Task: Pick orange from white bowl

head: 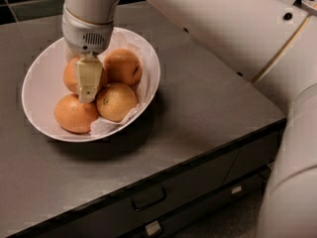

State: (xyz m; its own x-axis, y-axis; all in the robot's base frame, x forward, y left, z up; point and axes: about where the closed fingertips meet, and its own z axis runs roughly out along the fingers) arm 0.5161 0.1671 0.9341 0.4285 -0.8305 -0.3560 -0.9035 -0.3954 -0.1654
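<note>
Oranges (pixel 116 100) could roll aside under the tool (pixel 89 86), which sits low among them in the white bowl (pixel 42 88); its grip I cannot tell.

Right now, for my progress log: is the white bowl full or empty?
Full: four oranges lie on crinkled paper inside the white bowl. The tool hangs down among them, in front of the back-left orange.

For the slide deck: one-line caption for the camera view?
Cream-coloured gripper poised among four round oranges in a wide, glossy, paper-lined white bowl on a dark grey countertop.
</note>
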